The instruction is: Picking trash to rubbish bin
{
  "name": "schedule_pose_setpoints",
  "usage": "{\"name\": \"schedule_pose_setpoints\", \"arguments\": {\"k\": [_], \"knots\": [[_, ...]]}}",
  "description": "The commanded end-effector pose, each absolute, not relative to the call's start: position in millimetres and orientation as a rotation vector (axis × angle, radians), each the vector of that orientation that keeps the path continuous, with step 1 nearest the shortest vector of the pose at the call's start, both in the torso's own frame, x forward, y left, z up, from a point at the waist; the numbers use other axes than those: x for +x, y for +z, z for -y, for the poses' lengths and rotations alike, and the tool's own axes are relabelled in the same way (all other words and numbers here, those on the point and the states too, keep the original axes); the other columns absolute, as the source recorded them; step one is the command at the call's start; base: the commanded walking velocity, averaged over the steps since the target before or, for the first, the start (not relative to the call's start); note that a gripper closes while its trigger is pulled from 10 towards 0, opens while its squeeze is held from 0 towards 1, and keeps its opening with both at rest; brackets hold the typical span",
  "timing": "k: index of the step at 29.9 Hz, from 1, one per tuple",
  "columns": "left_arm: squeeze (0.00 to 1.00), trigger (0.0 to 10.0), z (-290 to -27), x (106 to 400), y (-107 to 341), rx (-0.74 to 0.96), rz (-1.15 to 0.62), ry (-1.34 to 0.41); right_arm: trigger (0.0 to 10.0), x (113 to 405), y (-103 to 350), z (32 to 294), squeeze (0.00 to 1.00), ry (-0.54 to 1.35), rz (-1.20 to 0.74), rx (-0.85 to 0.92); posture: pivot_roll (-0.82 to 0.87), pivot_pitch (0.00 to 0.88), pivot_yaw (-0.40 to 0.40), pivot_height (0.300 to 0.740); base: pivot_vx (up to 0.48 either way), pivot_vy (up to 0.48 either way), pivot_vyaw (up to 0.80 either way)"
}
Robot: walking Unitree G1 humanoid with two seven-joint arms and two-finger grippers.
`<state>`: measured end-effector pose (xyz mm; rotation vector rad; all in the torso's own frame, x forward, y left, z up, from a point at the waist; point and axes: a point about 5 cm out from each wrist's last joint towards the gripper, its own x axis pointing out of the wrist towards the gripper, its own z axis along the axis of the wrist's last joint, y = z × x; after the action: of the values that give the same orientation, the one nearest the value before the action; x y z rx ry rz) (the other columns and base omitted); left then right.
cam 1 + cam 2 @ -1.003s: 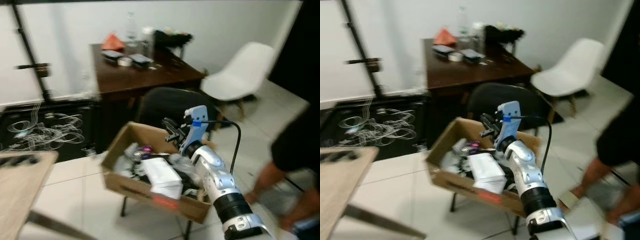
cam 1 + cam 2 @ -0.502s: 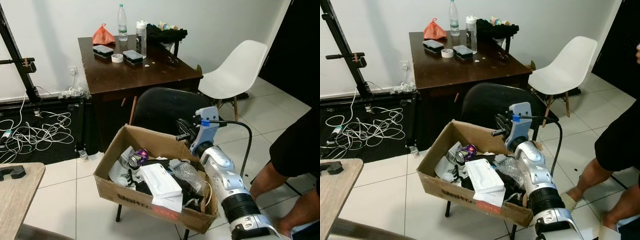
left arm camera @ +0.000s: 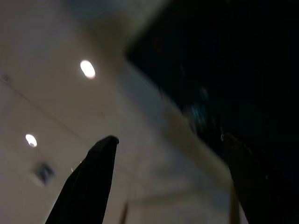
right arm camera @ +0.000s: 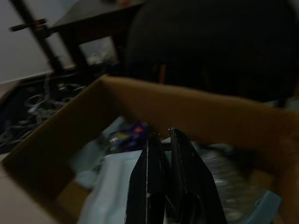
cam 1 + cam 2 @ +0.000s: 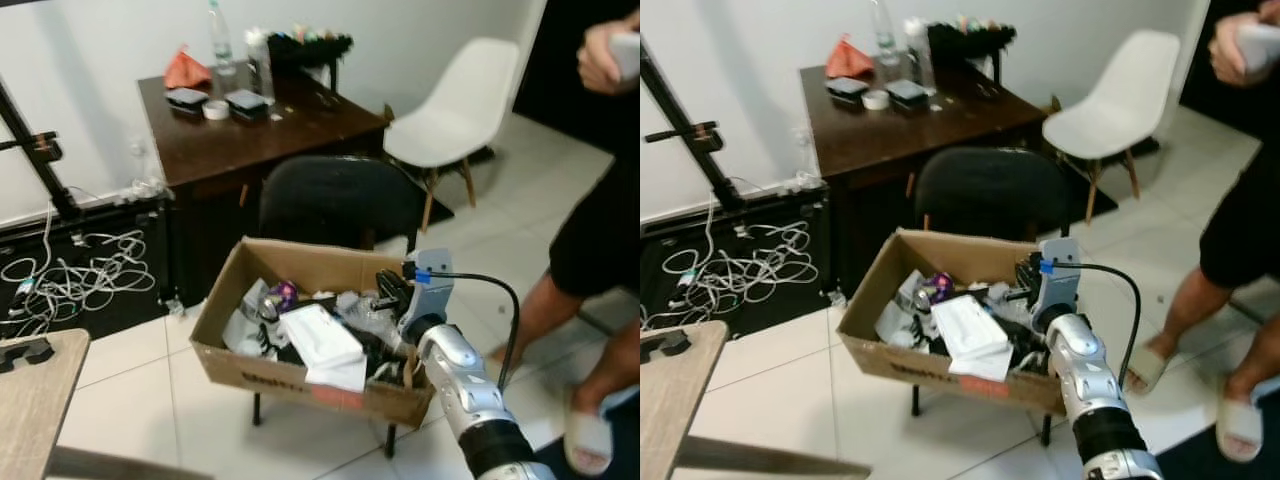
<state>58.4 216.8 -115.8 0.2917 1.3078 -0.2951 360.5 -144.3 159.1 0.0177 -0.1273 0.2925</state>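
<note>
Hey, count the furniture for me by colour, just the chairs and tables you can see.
White chair: 1
Black chair: 1
Dark brown table: 1
Light wood table: 1
Total: 4

Dark printing runs along the front wall of the cardboard box (image 5: 262, 374), but the letters are too blurred to read, and a red patch (image 5: 335, 398) sits just beside it on the same wall with nothing legible on it. No word, brand or number can be made out on the bottle (image 5: 217, 24) on the desk or on the white packet (image 5: 320, 340) in the box either.
</note>
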Motion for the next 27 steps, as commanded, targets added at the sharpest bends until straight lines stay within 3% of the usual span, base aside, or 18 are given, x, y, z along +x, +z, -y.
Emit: {"name": "schedule_pose_setpoints", "arguments": {"k": [1, 8, 19, 27], "knots": [[0.00, 10.0, -232.0, 56.6, -112.6, 0.335, -1.316, -0.300, 10.0, 359.2, 161.1, 125.1, 0.00, 0.353, 0.138, 0.018, -0.09, 0.330, 0.174, 0.740, 0.000, 0.000, 0.00], [0.00, 10.0, -228.2, 69.2, -111.3, 0.319, -1.273, -0.289, 10.0, 369.9, 171.9, 131.2, 0.00, 0.292, 0.147, -0.011, -0.09, 0.326, 0.158, 0.740, 0.000, 0.000, 0.00], [0.00, 10.0, -205.2, 90.2, -111.9, 0.296, -1.222, -0.322, 10.0, 372.1, 177.5, 205.3, 0.00, -0.003, 0.117, -0.131, -0.18, 0.303, 0.125, 0.740, 0.000, 0.000, 0.00], [0.00, 10.0, -206.8, 91.5, -111.4, 0.299, -1.223, -0.320, 10.0, 369.3, 175.7, 218.2, 0.00, -0.044, 0.118, -0.134, -0.18, 0.300, 0.129, 0.740, 0.000, 0.000, 0.00]]}}
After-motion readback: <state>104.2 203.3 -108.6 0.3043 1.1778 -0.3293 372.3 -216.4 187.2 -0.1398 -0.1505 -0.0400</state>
